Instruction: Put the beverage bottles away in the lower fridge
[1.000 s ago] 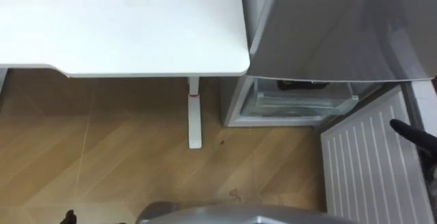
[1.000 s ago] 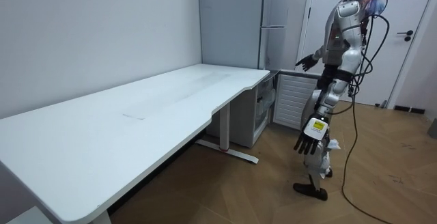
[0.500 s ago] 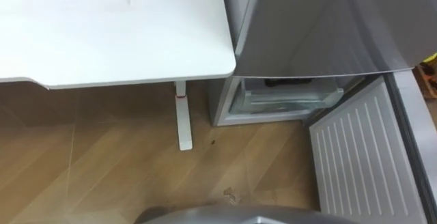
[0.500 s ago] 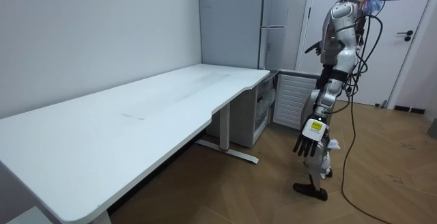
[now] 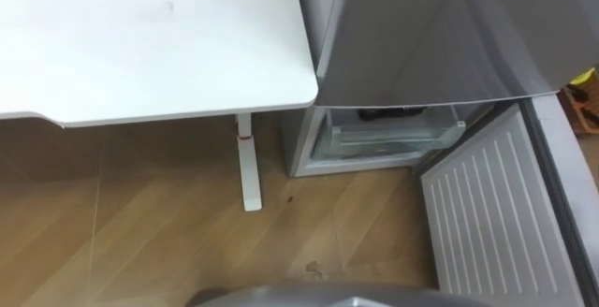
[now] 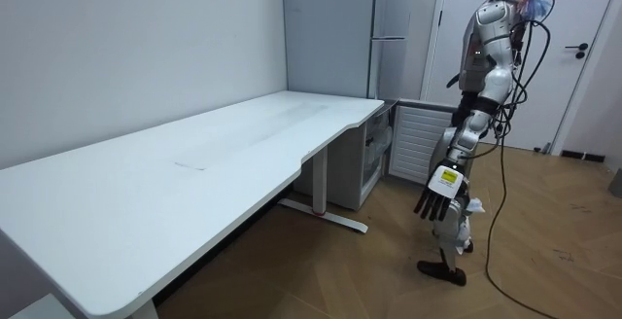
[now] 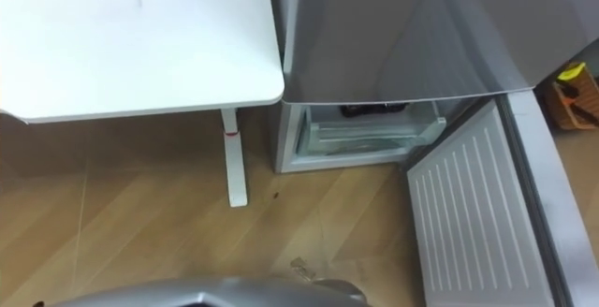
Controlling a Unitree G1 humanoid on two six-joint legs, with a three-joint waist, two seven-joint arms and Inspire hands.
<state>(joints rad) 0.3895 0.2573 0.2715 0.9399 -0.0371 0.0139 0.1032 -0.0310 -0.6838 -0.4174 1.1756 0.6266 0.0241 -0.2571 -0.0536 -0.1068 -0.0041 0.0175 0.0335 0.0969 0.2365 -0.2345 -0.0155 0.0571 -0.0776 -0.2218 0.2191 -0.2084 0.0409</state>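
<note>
The tall grey fridge stands at the end of the white desk. I stand on the wooden floor in front of it. Its lower door is swung wide open toward me, showing the white ribbed inside. In the lower compartment sits a clear drawer with dark shapes behind it; I cannot tell what they are. My left hand hangs at my side with relaxed, spread fingers and holds nothing.
The white desk fills the left of the eye views, its leg standing on the floor close to the fridge. An orange object lies beyond the open door at the right edge. A white room door stands to my right.
My right hand, raised toward the fridge and seen at the eye view's right edge a second ago, has drawn back out of sight. The eye view has shifted, so the fridge sits further left.
</note>
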